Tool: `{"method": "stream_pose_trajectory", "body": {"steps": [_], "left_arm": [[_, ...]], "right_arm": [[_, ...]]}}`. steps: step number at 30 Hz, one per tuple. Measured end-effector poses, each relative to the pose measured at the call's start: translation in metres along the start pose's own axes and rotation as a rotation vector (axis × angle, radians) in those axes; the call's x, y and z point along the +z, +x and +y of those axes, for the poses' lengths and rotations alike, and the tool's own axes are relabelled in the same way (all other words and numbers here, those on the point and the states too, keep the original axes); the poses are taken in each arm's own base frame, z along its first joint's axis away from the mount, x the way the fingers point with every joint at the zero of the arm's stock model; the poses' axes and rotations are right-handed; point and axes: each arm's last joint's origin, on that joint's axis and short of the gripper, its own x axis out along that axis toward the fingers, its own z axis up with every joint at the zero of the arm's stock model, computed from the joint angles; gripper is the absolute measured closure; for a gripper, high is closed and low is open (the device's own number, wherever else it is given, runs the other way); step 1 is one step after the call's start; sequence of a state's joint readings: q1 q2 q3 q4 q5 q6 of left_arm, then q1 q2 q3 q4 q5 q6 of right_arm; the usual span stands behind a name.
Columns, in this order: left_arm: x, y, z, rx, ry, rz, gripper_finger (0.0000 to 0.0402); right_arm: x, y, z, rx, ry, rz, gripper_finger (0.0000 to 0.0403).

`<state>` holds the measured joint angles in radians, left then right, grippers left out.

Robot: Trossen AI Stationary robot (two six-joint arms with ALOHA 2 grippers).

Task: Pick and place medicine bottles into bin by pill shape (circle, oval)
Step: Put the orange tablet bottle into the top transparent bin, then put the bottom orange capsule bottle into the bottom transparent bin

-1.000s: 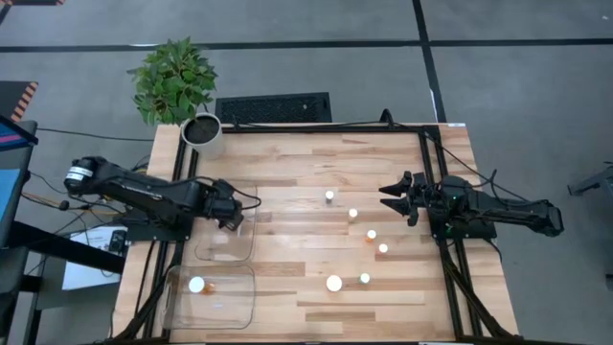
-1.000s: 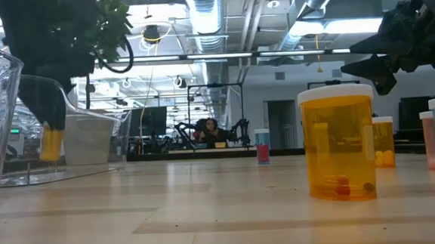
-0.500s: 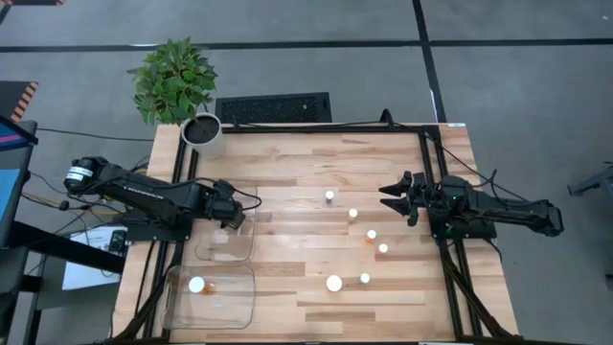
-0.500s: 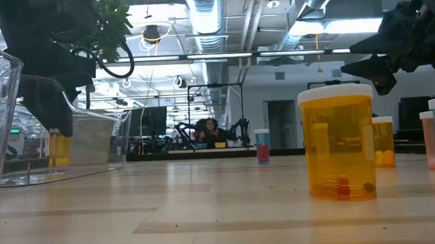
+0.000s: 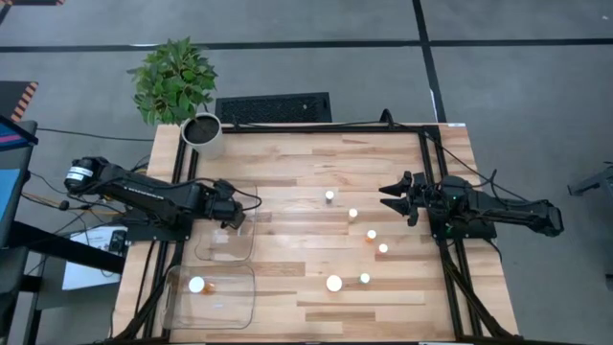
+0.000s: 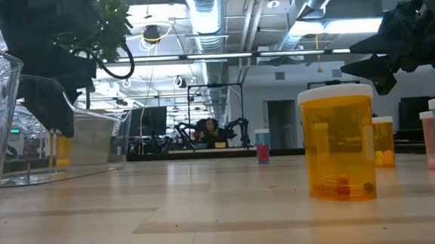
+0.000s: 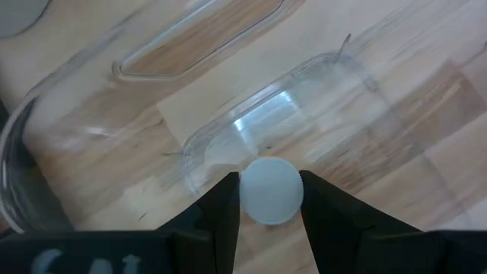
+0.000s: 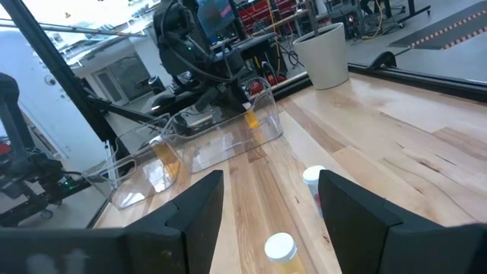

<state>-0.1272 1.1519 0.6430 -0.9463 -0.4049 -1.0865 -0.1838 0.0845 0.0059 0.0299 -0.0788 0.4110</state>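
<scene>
In the left wrist view, the left gripper (image 7: 270,199) has its two dark fingers (image 7: 221,209) closed tight against the sides of a white-capped medicine bottle (image 7: 271,190), which it holds just above the floor of a clear bin (image 7: 358,72). From above, the left arm reaches in from the table's left edge, folded low, its wrist over the rim of that upper bin (image 5: 222,251); a second clear bin (image 5: 213,297) lies nearer the front edge with one capped bottle (image 5: 196,284) already in it. In the low view the held bottle (image 6: 62,149) shows as an amber shape behind the bin wall, though whether it touches the floor is hard to tell. Farther across the wooden table (image 5: 287,172), six loose bottles stand apart in a scatter, the largest (image 5: 333,283) near the front. At the right edge the right arm stretches level above the boards, its right gripper (image 5: 392,198) spread wide and holding nothing.
</scene>
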Motion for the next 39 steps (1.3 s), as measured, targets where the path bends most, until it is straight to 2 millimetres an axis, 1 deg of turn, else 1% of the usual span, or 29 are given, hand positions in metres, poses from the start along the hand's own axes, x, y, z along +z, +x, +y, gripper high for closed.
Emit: {"method": "stream_pose_trajectory", "body": {"steps": [6,13,15,25,34,39], "left_arm": [[-0.004,0.008,0.001,-0.010,-0.017,-0.006,0.0285],[-0.002,0.005,-0.002,-0.029,0.006,-0.003,0.0284],[-0.002,0.005,-0.002,-0.028,0.009,-0.002,0.0279],[-0.002,0.005,-0.001,-0.023,0.019,-0.007,0.0196],[-0.002,0.004,-0.001,-0.024,0.019,-0.006,0.0152],[0.004,-0.002,-0.005,-0.035,0.032,-0.036,0.0138]], "right_arm": [[0.000,0.000,0.000,0.000,0.000,0.000,0.0178],[0.000,0.000,0.000,0.000,0.000,0.000,0.0178],[0.000,0.000,0.000,0.000,0.000,0.000,0.0178],[0.000,0.000,0.000,0.000,0.000,0.000,0.0178],[0.000,0.000,0.000,0.000,0.000,0.000,0.0178],[0.000,0.000,0.000,0.000,0.000,0.001,0.0178]]}}
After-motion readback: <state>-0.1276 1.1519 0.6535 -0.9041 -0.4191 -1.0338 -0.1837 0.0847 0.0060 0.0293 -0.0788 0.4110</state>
